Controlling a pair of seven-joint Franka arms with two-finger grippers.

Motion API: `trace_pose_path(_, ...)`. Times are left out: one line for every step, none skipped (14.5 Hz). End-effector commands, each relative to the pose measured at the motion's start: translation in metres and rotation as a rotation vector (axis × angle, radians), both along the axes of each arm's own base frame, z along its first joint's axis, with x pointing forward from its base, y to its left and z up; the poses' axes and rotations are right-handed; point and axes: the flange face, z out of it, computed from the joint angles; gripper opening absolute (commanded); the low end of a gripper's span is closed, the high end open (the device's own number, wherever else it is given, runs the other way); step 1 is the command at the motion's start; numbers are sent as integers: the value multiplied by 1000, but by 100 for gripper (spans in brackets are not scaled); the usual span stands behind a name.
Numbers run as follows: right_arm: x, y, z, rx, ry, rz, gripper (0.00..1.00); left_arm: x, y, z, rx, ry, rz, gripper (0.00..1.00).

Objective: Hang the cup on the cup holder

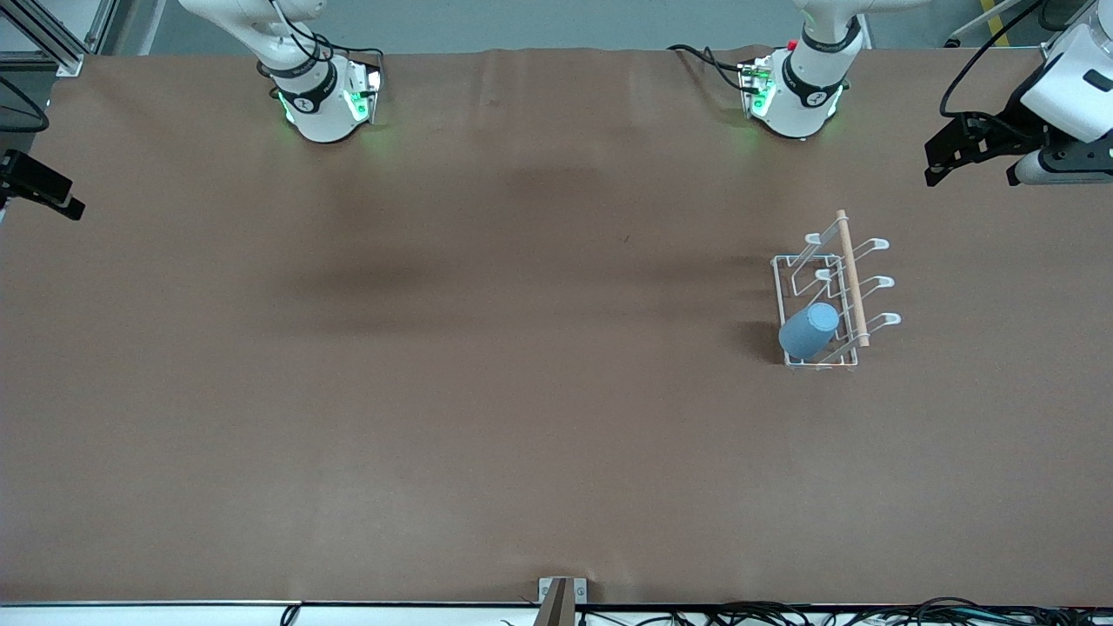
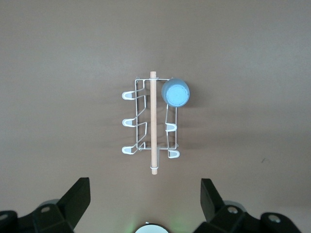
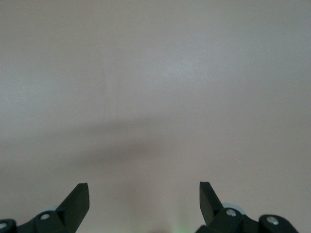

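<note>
Brown table, one thing standing on it.
I see the cup holder resting on it toward the left arm's end, both arm bases along its edge.

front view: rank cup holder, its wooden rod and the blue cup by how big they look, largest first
1. cup holder, the whole wire rack
2. wooden rod, about as long as the rack but thin
3. cup, hung on a prong at the end nearest the camera
</note>
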Motion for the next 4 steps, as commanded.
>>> trace_pose_path(-5, 2, 3, -14, 2, 1, 100, 7, 3, 5, 7, -20, -5, 100)
trace_pose_path(-5, 2, 3, -14, 2, 1, 100, 11, 1, 11, 4, -34, 0, 100)
trace_pose_path(-5, 2, 3, -14, 2, 1, 100, 13, 1, 10, 4, -28, 3, 100)
trace_pose_path(-5, 2, 4, -14, 2, 1, 100, 14, 1, 10, 4, -28, 7, 100)
